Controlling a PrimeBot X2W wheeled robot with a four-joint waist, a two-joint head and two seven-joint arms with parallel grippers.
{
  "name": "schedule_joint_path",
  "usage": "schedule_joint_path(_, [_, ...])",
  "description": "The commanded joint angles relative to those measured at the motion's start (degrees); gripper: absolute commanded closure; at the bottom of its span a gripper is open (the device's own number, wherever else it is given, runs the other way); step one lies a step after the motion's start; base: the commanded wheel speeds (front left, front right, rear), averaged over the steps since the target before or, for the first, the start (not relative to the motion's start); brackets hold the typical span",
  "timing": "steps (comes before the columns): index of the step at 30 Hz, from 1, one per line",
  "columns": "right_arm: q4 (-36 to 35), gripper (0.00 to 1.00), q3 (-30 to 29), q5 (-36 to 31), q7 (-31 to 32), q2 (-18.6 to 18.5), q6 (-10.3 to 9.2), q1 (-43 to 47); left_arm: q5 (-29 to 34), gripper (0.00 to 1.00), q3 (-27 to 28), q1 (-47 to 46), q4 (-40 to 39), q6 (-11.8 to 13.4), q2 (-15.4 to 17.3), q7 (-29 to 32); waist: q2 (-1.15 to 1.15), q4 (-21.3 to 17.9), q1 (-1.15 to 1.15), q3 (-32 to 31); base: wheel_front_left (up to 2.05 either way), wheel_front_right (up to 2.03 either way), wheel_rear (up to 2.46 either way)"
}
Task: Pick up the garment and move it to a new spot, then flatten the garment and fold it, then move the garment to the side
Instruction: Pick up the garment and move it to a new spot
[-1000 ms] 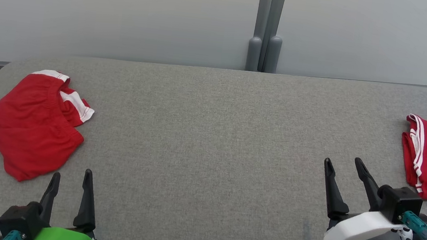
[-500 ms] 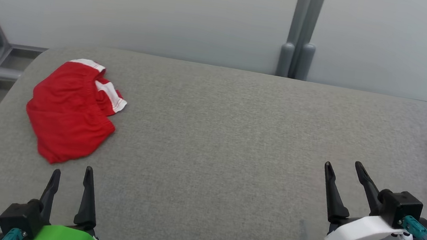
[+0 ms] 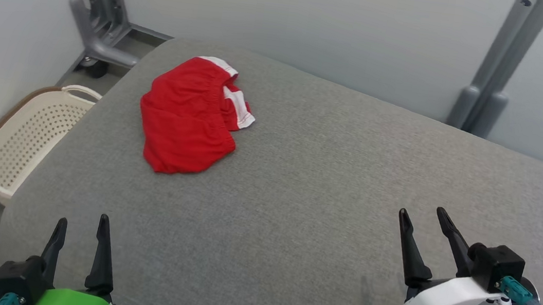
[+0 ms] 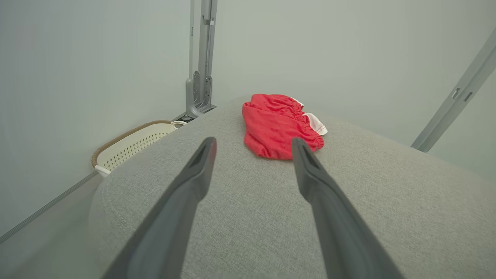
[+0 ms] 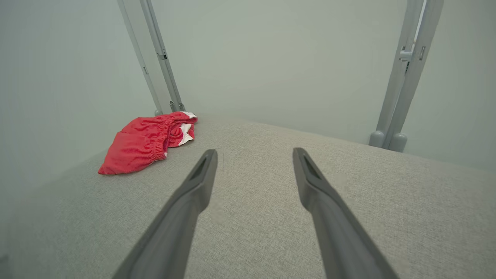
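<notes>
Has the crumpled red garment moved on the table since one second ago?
No. The red garment keeps its place by the far left corner of the grey table; the whole robot has turned left.

Green-mounted left claw (image 3: 82, 218), white-mounted right claw (image 3: 421, 210)

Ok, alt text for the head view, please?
A crumpled red garment with white trim lies near the far left corner of a grey fabric table. The left gripper and right gripper hang open and empty nearer the camera. A cream perforated basket stands on the floor beside the table.
</notes>
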Motion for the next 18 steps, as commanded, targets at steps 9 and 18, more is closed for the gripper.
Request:
schedule_joint_path(9, [1.2,0.00,1.2,0.2,-0.5,-0.2,-0.02,-1.4,-0.1,0.00,0.4,1.5,-1.3,0.6,-0.1,-0.5,0.22,5.4,0.00,1.0,0.00,0.00,0.00])
schedule_joint_path(18, [0.3,0.00,0.0,-0.9,0.0,-0.2,-0.02,-1.8,0.9,0.00,-0.6,-2.6,-0.9,-0.6,2.1,2.2,0.22,2.7,0.00,1.9,0.00,0.00,0.00])
